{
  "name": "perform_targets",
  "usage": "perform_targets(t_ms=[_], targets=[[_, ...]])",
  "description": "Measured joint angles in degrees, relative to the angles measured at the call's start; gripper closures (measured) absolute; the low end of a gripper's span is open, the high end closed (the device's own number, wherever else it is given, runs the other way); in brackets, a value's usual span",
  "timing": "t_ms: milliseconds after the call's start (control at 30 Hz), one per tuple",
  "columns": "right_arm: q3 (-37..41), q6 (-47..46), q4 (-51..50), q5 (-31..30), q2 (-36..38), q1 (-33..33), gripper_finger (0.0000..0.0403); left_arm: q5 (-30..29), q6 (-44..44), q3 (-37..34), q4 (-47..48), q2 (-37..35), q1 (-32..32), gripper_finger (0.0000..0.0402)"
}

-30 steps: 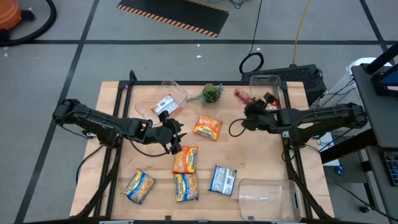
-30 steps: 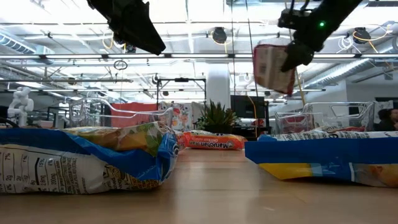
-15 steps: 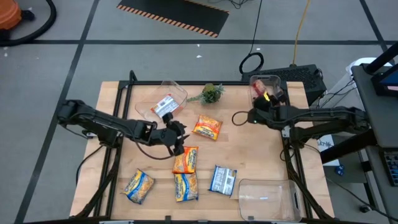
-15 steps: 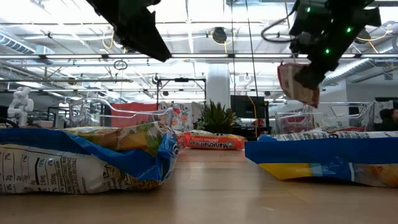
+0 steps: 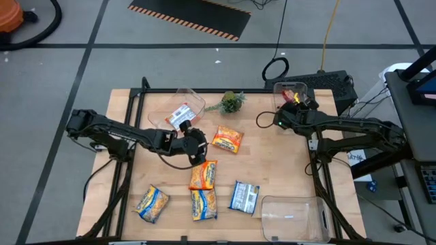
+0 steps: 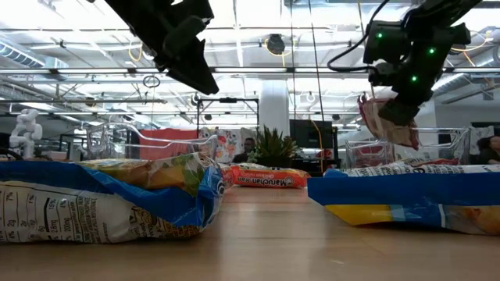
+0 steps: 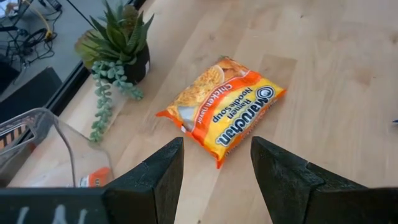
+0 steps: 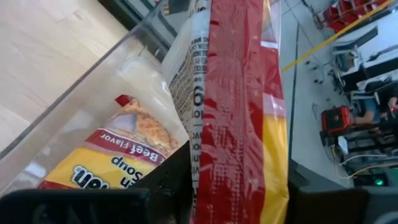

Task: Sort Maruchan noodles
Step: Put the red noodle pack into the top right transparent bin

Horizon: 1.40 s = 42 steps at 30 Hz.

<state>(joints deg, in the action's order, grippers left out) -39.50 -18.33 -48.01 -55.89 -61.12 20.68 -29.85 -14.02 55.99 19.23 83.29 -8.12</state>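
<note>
My right gripper (image 5: 289, 110) hangs over the far-right clear bin (image 5: 281, 89), shut on a red-and-yellow noodle packet (image 8: 239, 93). A Beef Flavor packet (image 8: 121, 155) lies inside that bin. My left gripper (image 5: 195, 140) is open and hovers above the table, just left of an orange Maruchan packet (image 7: 225, 117) that lies flat on the wood. In the left wrist view its fingers (image 7: 163, 171) frame that packet without touching it. More packets lie near the front edge: orange (image 5: 203, 174), yellow-blue (image 5: 203, 203), yellow (image 5: 152, 203), blue-white (image 5: 243, 196). My right gripper pinches the red-and-yellow packet between its two fingers at one end (image 8: 236, 177). The packet is lifted clear, stands on edge and reaches away from the fingers over the bin's rim (image 8: 93, 93). In the low view it hangs below the gripper (image 6: 387, 125).
A clear bin at the far left (image 5: 184, 102) holds a red-white packet (image 5: 179, 114). A small green plant (image 5: 232, 101) stands between the two far bins. Another clear bin (image 5: 293, 216) sits at the near right corner. A cable loop (image 5: 275, 68) lies beyond the table.
My right gripper has carried the red packet toward the table's far right corner, over the bin, and has come down; the packet has swung from hanging flat to edge-on. My left gripper has drifted right, toward the orange packet, staying open.
</note>
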Motion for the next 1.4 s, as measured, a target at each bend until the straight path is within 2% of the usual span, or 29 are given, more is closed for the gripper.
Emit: perform_targets(t_ms=[200, 533, 800, 933, 1133, 1400], targets=[[0.02, 0.62, 0.0, 3.66, 0.0, 1.81, 0.027, 0.48, -0.05, -0.01, -0.01, 0.0, -0.21, 0.0208], [0.02, 0.77, 0.06, 5.76, 0.0, 4.21, 0.0233, 1.51, -1.81, 0.0, 0.0, 0.0, -0.92, 0.0208], [0.02, -1.11, -0.11, 6.78, 0.0, 4.23, 0.018, 2.55, -4.15, -0.01, -0.01, 0.0, -2.19, 0.0208], [0.02, -1.72, -0.1, 11.26, 0.64, 3.42, 0.0158, 4.31, -4.81, 0.01, 0.01, 0.0, -2.45, 0.0208], [-0.09, -1.68, -0.13, 16.76, 4.96, 1.92, 0.0149, 4.52, -5.51, -0.01, 0.01, 0.0, -2.45, 0.0208], [-1.36, -0.82, 4.15, 22.16, 15.83, -0.98, 0.0149, 4.5, -4.04, 0.0, 0.17, -0.02, -1.82, 0.0208]])
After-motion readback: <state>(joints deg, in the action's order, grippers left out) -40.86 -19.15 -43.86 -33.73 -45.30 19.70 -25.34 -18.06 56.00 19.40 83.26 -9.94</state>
